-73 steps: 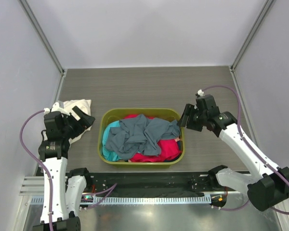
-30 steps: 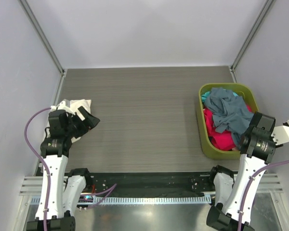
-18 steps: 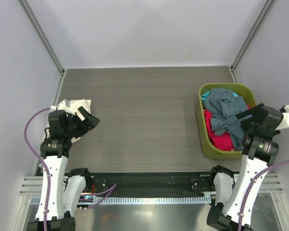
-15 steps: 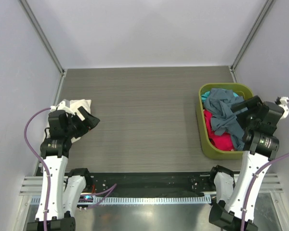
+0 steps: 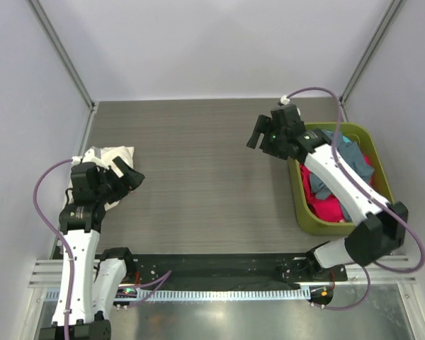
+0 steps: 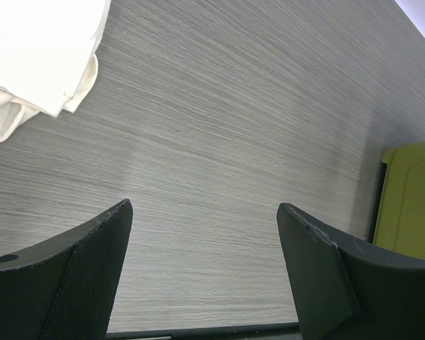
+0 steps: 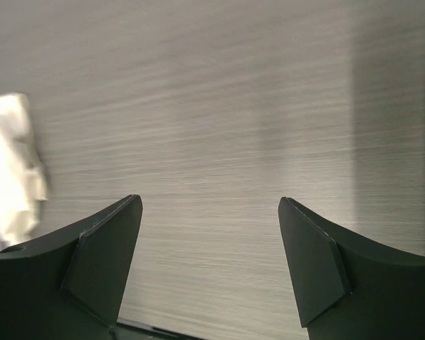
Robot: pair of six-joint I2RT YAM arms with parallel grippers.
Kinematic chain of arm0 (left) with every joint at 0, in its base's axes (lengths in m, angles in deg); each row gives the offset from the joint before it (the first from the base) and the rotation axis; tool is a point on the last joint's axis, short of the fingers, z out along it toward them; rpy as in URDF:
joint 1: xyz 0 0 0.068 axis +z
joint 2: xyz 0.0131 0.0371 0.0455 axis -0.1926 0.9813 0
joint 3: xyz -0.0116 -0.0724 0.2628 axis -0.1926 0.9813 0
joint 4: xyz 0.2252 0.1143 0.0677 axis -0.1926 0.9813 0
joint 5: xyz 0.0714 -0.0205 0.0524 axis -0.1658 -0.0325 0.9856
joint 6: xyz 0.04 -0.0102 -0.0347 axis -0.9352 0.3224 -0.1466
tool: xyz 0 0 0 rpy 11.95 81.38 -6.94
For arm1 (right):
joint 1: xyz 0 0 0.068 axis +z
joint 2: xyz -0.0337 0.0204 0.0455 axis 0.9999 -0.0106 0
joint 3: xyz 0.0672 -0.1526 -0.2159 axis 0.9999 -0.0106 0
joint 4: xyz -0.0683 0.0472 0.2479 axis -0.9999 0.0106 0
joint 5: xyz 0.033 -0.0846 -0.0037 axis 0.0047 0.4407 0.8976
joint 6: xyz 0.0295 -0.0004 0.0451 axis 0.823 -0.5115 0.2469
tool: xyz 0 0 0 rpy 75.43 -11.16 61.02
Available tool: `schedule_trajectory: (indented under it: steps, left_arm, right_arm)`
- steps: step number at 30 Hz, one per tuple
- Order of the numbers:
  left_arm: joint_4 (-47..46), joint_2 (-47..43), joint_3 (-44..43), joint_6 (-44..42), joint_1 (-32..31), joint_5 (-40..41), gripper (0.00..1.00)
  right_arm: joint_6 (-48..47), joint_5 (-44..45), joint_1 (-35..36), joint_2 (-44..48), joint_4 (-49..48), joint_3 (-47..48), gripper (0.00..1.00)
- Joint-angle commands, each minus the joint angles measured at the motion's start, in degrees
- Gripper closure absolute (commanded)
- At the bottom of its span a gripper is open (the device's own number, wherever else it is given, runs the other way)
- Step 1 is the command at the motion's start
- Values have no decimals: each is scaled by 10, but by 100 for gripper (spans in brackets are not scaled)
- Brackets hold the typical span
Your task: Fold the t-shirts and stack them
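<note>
A cream t-shirt (image 5: 108, 156) lies bunched at the table's left edge, partly under my left arm. It also shows in the left wrist view (image 6: 35, 57) and the right wrist view (image 7: 10, 170). A grey-blue t-shirt (image 5: 346, 151) and a red-pink one (image 5: 326, 200) lie heaped in the olive-green basket (image 5: 306, 218) at the right. A bit of a teal shirt shows. My left gripper (image 5: 133, 177) (image 6: 204, 207) is open and empty just right of the cream shirt. My right gripper (image 5: 256, 138) (image 7: 209, 200) is open and empty above bare table, left of the basket.
My right arm (image 5: 340, 177) reaches across the basket from the near right. The basket's corner shows in the left wrist view (image 6: 411, 198). Grey walls and metal posts bound the table on three sides. A black rail (image 5: 219, 269) runs along the near edge.
The basket went from the table's middle to the right side. My right arm swung from the basket's right side across it to the table's middle-right. The left arm has not moved.
</note>
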Motion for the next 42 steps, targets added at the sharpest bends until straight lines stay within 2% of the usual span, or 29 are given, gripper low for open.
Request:
schedule_trajectory:
  steps: [1,5,9,13,14,18,21,27,30,32,33,34,38,39,40,42]
  left_arm:
    - [-14,-5,-1,-1,-1,14,16]
    - [-12,-2,-2,0,-2,18,17]
    - [-11,-1,-2,0,-2,20,16]
    - [-10,-1,-2,1,0,21,16]
    - [-10,-1,-3,0,-1,20,16]
    - [-10,6,-3,0,-2,17,16]
    - [-10,8,-3,0,-1,19,16]
    - [-10,10,-3,3,-2,31,16]
    - [20,13,-22,-4,-1,49,16]
    - [40,1,-34,-4,-2,73,16]
    - [40,-4,-35,-4,-2,83,16]
    - [42,-9,-39,-17,-2,100,14]
    - [102,-17,-83,-26,-2,251,14]
    - [99,-32,-81,-22,-2,260,14]
    - [91,-40,-65,-18,-2,265,14]
    - [84,-59,-67,-13,-1,269,14]
  right_arm:
    - [-10,70,16,-50,-8,-2,16]
    - [0,111,20,-106,-6,-34,16]
    - [30,175,7,-81,-15,-130,12]
    - [20,99,-108,6,-83,-259,9]
    - [5,86,-162,24,-85,-292,8]
    - [-21,67,-240,107,-79,-343,8]
    - [-30,38,-253,149,-76,-356,7]
    - [-57,-62,-243,146,-64,-329,7]
    - [-49,-65,-151,143,-68,-300,7]
    - [-35,-17,11,119,-75,-262,6]
    - [-35,-6,12,105,-75,-248,6]
    - [-21,7,66,91,-81,-219,6]
    - [-12,27,176,-17,-132,-136,6]
    - [-21,24,193,-42,-151,-113,6]
    - [-28,26,209,-110,-151,-85,6]
    - [-53,-4,243,-185,-163,19,6]
